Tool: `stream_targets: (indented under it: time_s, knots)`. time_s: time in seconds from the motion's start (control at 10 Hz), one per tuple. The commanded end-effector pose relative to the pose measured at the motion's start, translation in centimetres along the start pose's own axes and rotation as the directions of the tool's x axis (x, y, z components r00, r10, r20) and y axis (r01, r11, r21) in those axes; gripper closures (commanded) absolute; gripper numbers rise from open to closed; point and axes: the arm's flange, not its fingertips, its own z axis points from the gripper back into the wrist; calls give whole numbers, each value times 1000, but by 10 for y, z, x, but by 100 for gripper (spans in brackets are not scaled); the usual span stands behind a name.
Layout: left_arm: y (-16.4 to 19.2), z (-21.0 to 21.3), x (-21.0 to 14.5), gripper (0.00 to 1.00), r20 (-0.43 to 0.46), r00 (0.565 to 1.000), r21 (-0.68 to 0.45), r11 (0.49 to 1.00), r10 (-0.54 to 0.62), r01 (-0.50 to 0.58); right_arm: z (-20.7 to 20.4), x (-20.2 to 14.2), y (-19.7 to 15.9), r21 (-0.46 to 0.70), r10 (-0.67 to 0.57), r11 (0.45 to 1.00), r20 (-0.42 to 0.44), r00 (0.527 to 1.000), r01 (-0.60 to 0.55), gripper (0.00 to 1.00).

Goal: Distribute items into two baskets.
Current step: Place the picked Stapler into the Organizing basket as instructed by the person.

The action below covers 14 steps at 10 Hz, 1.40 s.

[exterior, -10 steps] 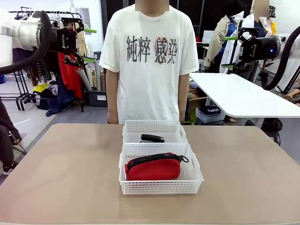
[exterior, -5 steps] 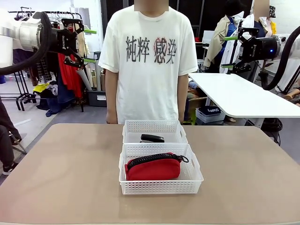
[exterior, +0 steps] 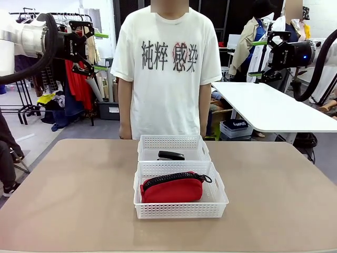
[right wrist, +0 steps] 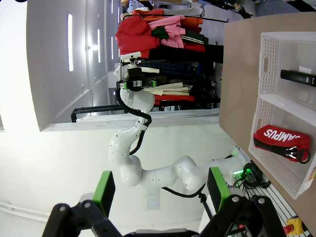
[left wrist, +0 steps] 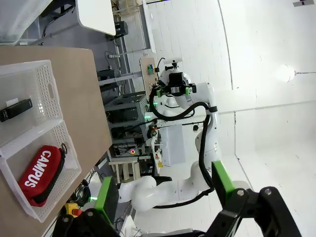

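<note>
Since each basket is already carrying one item, the sorting is looking finished: the red pouch point(exterior: 172, 188) is lying on its side in the nearer basket point(exterior: 180, 210), zipper uppermost, and the black stapler point(exterior: 171, 155) is lying flat in the farther basket point(exterior: 174, 140). The two baskets are sitting touching, end to end, in the middle of the bench point(exterior: 63, 200), probably so that either arm could be reaching both. The person point(exterior: 168, 68) is standing just behind the far edge with arms hanging down, taking no part. The left gripper point(exterior: 100, 51) is hanging high at the robot's left, well apart from the baskets, its green-padded fingers spread wide and holding nothing; the right gripper point(exterior: 255, 58) is mirroring it on the other side, likewise spread and empty. Both are being held up and back, I judge, to be leaving the bench unobstructed. In the left wrist view the pouch point(left wrist: 40, 170) is showing white lettering.
</note>
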Motion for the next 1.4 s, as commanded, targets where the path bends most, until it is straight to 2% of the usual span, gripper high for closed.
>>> stream_targets:
  time_s: [0.0, 1.3]
  knots:
    - [-1, 2, -1, 0, 1, 1000, -5, 1000, 5, -5, -1, 0, 3, -2, 4, 1000, 6, 1000, -4, 0]
    - [-1, 2, -1, 0, 1, 1000, -5, 1000, 5, -5, -1, 0, 3, -2, 4, 1000, 6, 1000, -4, 0]
